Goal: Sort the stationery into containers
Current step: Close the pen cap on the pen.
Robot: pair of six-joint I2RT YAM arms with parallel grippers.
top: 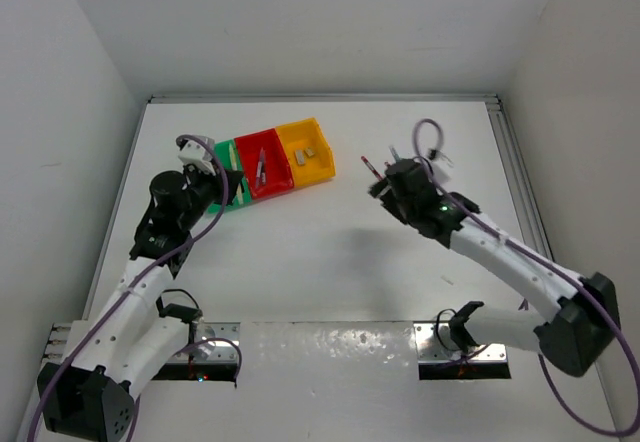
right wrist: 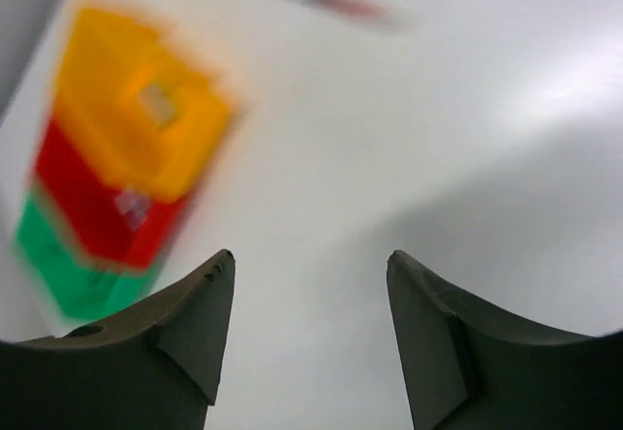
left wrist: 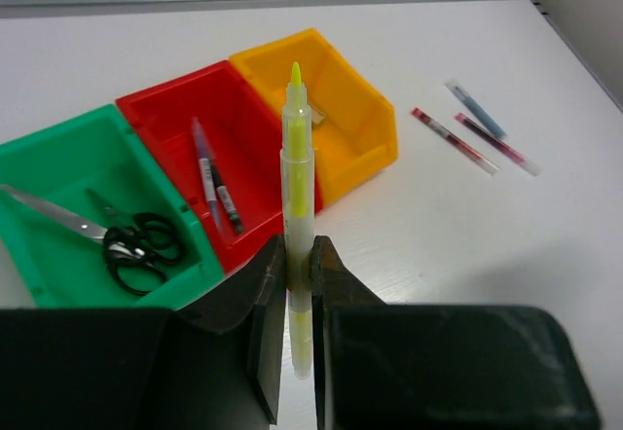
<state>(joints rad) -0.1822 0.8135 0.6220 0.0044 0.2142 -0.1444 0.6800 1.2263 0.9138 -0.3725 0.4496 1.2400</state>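
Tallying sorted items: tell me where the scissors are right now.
In the left wrist view, the black-handled scissors lie inside the green bin, leftmost of the row, beside the red bin.

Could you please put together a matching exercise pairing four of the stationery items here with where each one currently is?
Column one:
1. scissors
2. yellow highlighter
3. blue pen
4. three loose pens

Column two:
a. lying on the table
b. in the green bin
c. clamped in the left gripper
d. in the red bin

Pairs: 1-b, 2-c, 3-d, 4-a.
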